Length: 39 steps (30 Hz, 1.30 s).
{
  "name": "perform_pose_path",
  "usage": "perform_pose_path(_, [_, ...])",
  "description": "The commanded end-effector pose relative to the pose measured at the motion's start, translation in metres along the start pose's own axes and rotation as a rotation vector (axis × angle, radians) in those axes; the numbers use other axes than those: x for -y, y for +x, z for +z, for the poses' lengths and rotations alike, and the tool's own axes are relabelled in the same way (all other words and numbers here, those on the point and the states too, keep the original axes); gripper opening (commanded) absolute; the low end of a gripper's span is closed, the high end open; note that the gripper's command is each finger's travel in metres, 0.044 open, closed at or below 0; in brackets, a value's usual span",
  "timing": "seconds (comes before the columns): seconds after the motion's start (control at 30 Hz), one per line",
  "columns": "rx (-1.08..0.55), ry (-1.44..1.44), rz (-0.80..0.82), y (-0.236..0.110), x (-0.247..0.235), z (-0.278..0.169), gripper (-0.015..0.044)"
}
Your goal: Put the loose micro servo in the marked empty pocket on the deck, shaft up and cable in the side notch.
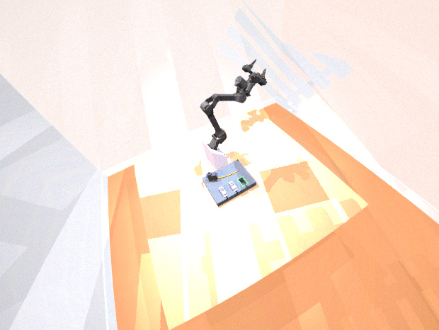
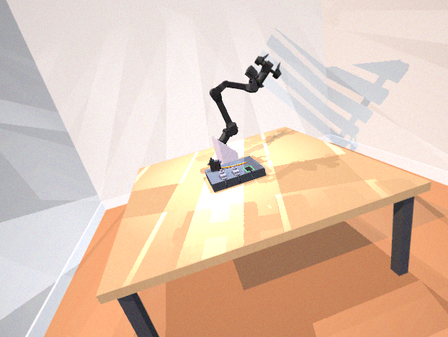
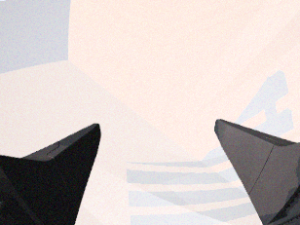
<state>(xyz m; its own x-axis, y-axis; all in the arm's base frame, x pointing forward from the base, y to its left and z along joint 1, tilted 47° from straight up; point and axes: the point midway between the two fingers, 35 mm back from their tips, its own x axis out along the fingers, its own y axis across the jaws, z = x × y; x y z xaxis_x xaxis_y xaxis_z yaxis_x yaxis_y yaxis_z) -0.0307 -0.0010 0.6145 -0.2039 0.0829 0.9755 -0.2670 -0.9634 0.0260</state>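
Note:
The loose black micro servo (image 1: 212, 176) (image 2: 214, 164) stands on the left end of the grey-blue robot deck (image 1: 222, 199) (image 2: 231, 184), with its orange-yellow cable (image 1: 228, 174) (image 2: 227, 165) running right along the deck's back edge. The green-marked empty pocket (image 1: 242, 181) (image 2: 248, 168) is at the deck's right end. Two white servos (image 1: 226, 188) (image 2: 228, 173) sit in the pockets between. My gripper (image 1: 258, 67) (image 2: 271, 61) (image 3: 159, 127) is open and empty, raised high above the table and pointing up toward the wall. The wrist view shows only wall between the fingertips.
A pale pink slanted panel (image 1: 214, 156) (image 2: 223, 150) stands behind the deck by the arm's base (image 1: 217, 139) (image 2: 228, 131). The deck rests near the back of a wooden table (image 2: 326, 188).

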Motion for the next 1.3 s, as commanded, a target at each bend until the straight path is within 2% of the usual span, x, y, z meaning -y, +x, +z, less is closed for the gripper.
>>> perform_pose_path(0.0, [-0.005,-0.059,-0.059,0.0,0.021,-0.004,0.044])
perform_pose_path(0.73, [-0.103,-0.439,-0.379,-0.015,0.131,-0.008,0.044])
perform_pose_path(1.27, [-0.131,-0.596,-0.551,-0.037,0.181,0.008,0.044])
